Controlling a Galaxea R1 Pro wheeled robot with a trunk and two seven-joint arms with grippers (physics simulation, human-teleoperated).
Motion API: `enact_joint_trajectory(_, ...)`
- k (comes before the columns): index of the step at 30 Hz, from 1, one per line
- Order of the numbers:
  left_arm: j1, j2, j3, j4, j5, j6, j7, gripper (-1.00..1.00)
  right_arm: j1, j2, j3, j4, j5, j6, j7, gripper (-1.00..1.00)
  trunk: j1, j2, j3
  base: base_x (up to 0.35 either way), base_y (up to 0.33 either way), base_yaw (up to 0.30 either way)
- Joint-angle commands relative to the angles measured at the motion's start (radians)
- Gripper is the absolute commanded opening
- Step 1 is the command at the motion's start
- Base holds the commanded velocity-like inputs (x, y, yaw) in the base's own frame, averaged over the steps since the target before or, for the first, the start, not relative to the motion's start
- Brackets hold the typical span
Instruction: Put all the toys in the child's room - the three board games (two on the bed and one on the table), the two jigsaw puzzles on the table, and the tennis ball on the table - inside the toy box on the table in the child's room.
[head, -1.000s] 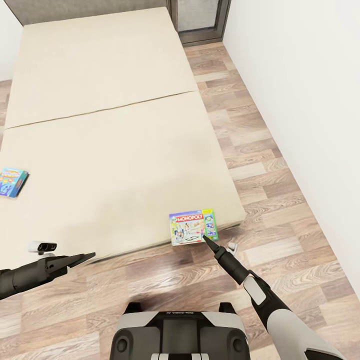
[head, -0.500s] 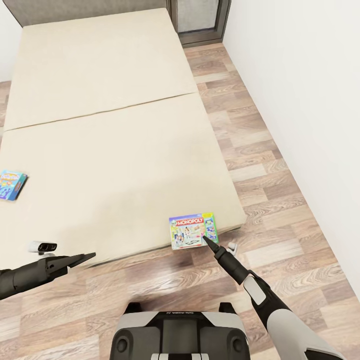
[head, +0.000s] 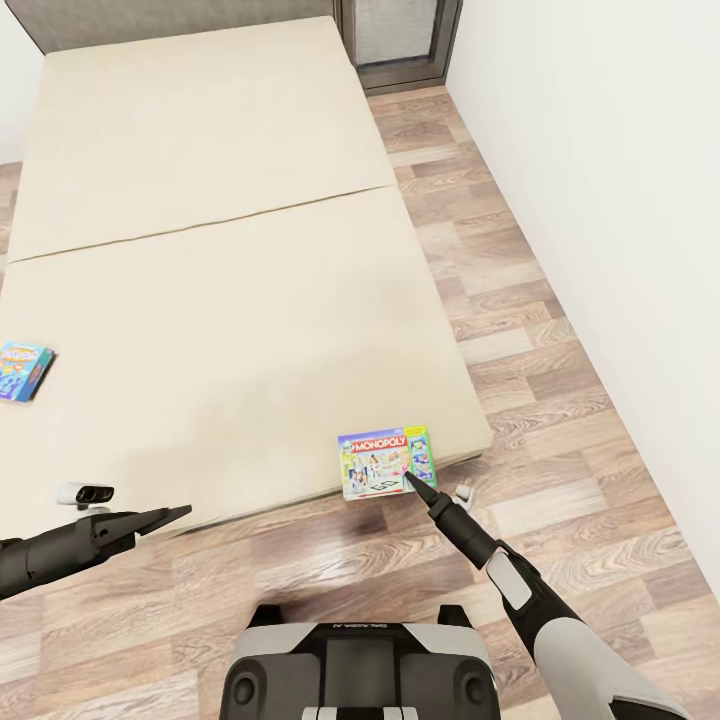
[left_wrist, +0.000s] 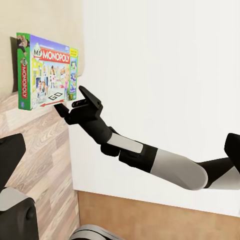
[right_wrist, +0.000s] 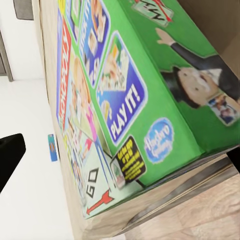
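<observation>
A pale-and-green Monopoly board game (head: 387, 460) lies flat at the near right corner of the beige bed (head: 230, 300). My right gripper (head: 411, 481) is open at that box's near edge. In the left wrist view its fingers (left_wrist: 89, 96) spread beside the box (left_wrist: 47, 70). Seen from the right wrist, the box's green side (right_wrist: 125, 100) is very close between the fingers. A small blue board game (head: 22, 368) rests at the bed's left edge. My left gripper (head: 172, 516) hovers open over the floor, short of the bed's near edge.
Wood plank floor (head: 520, 330) runs along the bed's right side up to a white wall (head: 620, 200). A grey-framed window (head: 400, 40) stands beyond the bed. A small white camera sits on my right wrist by the bed corner. My base (head: 360, 670) is below.
</observation>
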Motion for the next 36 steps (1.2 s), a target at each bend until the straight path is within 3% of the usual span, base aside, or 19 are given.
enact_joint_trajectory(1, 0.0, 0.0, 0.0, 0.0, -0.001, 0.011, -0.004, 1.0, 0.0, 0.001, -0.002, 0.0, -0.003, 0.011, 0.004, 1.0, 0.0, 0.0, 0.0, 0.0, 0.0, 0.0)
enact_joint_trajectory(19, 0.0, 0.0, 0.0, 0.0, -0.001, 0.011, -0.004, 1.0, 0.0, 0.001, -0.002, 0.001, -0.008, 0.014, -0.003, 1.0, 0.0, 0.0, 0.0, 0.0, -0.013, 0.0)
enact_joint_trajectory(20, 0.0, 0.0, 0.0, 0.0, -0.001, 0.011, -0.004, 1.0, 0.0, 0.0, -0.002, 0.0, -0.008, 0.014, -0.003, -1.0, 0.0, 0.0, 0.0, 0.0, -0.023, 0.0)
enact_joint_trajectory(36, 0.003, 0.0, 0.0, 0.0, -0.001, 0.011, -0.004, 1.0, 0.0, 0.0, 0.002, 0.0, -0.007, 0.015, -0.004, -1.0, 0.0, 0.0, 0.0, 0.0, -0.003, 0.0)
